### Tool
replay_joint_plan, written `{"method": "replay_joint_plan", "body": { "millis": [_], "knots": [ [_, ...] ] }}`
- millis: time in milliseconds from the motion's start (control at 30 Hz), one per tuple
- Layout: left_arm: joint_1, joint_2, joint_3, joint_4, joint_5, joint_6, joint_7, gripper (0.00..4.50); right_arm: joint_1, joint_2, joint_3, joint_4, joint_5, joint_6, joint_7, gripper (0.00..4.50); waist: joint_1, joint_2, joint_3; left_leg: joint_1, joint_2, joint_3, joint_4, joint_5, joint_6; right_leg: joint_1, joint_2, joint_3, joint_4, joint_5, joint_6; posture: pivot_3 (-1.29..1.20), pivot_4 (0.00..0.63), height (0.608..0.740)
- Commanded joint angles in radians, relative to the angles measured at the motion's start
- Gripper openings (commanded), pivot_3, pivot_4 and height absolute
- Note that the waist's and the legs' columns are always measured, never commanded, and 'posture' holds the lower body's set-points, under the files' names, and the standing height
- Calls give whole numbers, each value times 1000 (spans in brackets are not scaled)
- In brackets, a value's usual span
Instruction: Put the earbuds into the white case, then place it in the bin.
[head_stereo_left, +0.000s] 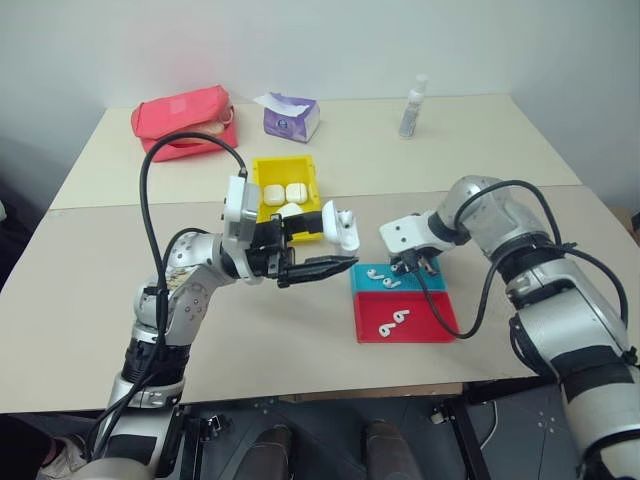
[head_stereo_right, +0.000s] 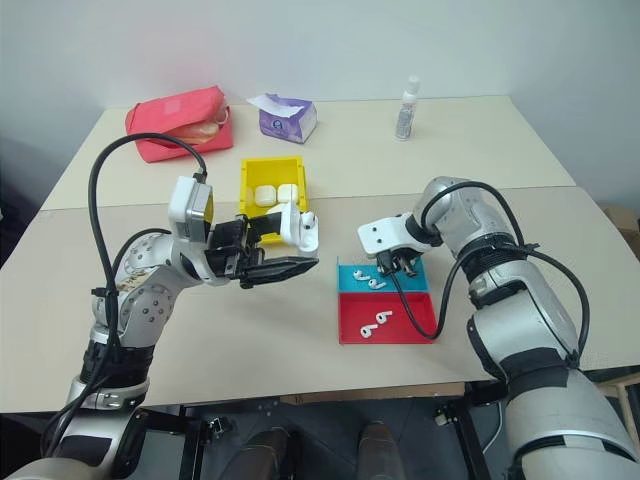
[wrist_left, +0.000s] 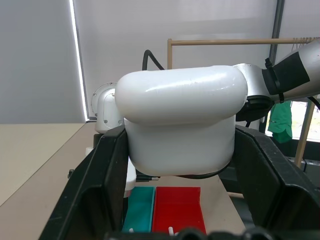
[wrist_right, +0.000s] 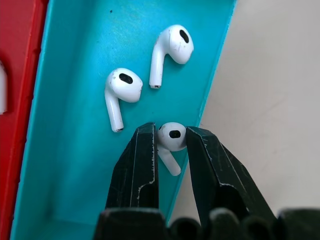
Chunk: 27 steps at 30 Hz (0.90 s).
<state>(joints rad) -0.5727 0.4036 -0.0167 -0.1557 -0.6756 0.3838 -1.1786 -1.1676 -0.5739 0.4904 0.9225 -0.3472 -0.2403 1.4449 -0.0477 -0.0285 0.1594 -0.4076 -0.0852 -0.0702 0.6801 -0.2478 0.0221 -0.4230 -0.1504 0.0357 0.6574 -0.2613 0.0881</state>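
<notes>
From the head camera, I am seeing the left gripper holding the case up over the table, lid flipped open, just in front of the bin. The bin is sitting near the table's middle with more cases lying inside it. To the right of the held case, the right gripper is pointing down into the blue tray, which is lying against the red tray. Two earbuds are lying in the blue tray beside the gripper, and two more are lying in the red one. At the far edge, a red pouch, a purple tissue pack and a small bottle are standing well apart; I am not making out any readable writing on them.

From the left wrist, the fingers are clamping the case's body on both sides, the lid standing above. The trays are showing below and beyond it.

From the right wrist, the fingers are pinching one earbud by its head, stem hanging between them, right at the blue tray's rim next to bare table. Two other earbuds are lying loose in the tray just past the fingertips. No brand marks are showing.
</notes>
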Motion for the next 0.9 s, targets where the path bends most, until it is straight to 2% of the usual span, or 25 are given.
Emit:
{"method": "replay_joint_plan", "body": {
  "millis": [33,267,533,700,800,900],
  "knots": [
    [-33,2,11,4,-18,-12,-19,2809,4,-36,-72,-89,61,81,33,827,0,0,0,0,0,0,0,0,0,0,0,0,0,0,0,0,150,740],
    [-84,9,9,57,-16,-8,-66,2809,112,-89,-230,-358,208,321,16,827,3,0,0,-1,0,0,0,0,0,0,0,-1,0,0,0,0,150,740],
    [-102,-7,3,74,-21,6,-74,2809,395,-72,-606,-927,608,734,-178,827,9,0,0,-3,-1,-2,0,0,0,-1,-1,-2,0,0,0,0,150,740],
    [-108,-21,-1,83,-18,8,-71,2809,537,15,-839,-1257,980,1079,-398,827,11,0,0,-3,-1,-3,1,0,1,0,-1,-2,0,0,0,0,150,740],
    [-110,-36,-9,82,-15,8,-66,2809,567,101,-937,-1387,1217,1205,-590,827,11,0,0,-1,-1,-2,1,0,1,0,-1,-1,1,0,0,0,150,740],
    [-115,-51,-15,81,-13,11,-60,2809,602,164,-971,-1483,1436,1254,-768,827,12,0,0,-1,-1,-3,0,0,1,0,-1,-1,1,0,0,0,150,740]
  ]
}}
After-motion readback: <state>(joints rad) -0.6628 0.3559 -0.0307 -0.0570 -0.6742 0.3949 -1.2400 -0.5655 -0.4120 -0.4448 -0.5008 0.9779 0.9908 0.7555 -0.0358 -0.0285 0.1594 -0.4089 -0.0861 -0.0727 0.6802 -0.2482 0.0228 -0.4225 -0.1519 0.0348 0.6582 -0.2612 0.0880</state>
